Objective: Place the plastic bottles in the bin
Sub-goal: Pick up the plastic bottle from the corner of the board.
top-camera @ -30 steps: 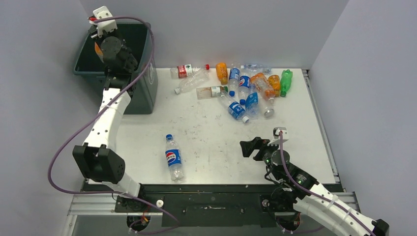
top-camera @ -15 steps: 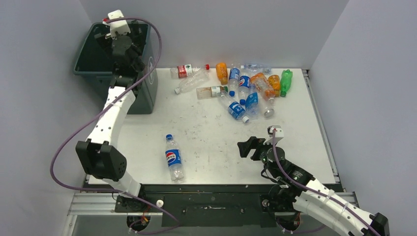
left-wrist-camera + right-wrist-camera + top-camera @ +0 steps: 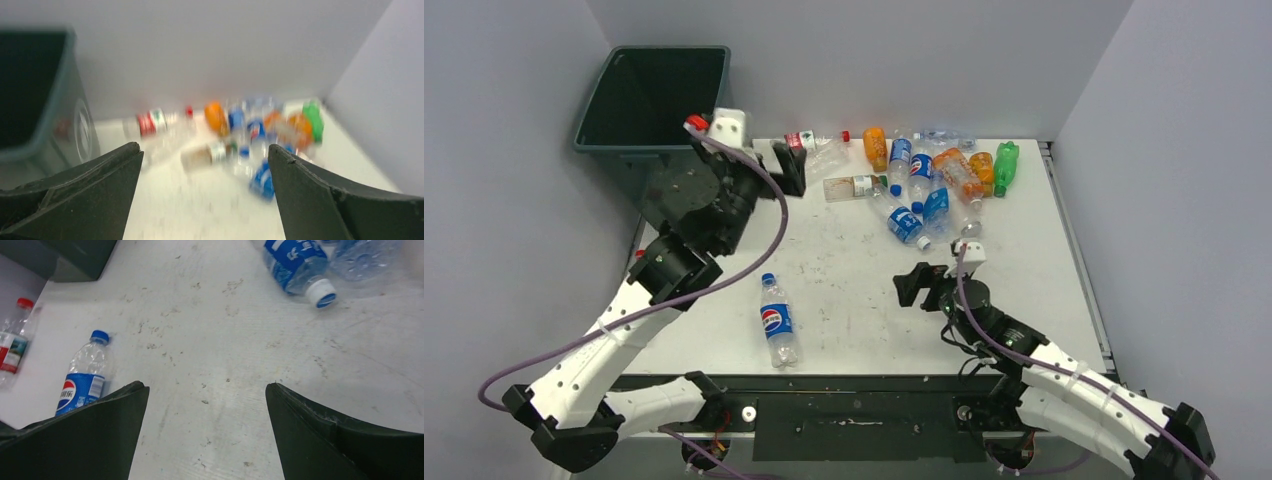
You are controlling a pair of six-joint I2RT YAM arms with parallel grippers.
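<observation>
Dark green-grey plastic forms the bin [image 3: 669, 49], which stands at the far left corner of the white table [image 3: 854, 265] with its mouth open upward. Its inside is too dark to make out.

Most of the plastic bottles [image 3: 924, 175] lie on their sides in a loose heap along the far edge of the table, to the right of the bin. Among them are clear ones with blue labels, several orange ones and one green bottle [image 3: 1005, 165]. A clear bottle with a red label [image 3: 801, 141] lies nearest the bin. One blue-labelled bottle [image 3: 776, 322] lies alone near the near edge, left of centre, with its cap towards the far edge.

The left gripper [image 3: 789, 165] hovers just right of the bin, pointing at the heap. Its fingers are spread wide with nothing between them. Its blurred wrist view shows the bin [image 3: 75, 117] on the left and the heap ahead.

The right gripper [image 3: 916, 283] sits low over the middle of the table. Its fingers are also wide apart and empty, with only bare tabletop between them. In its wrist view, the lone bottle [image 3: 82, 382] lies beyond one finger.
</observation>
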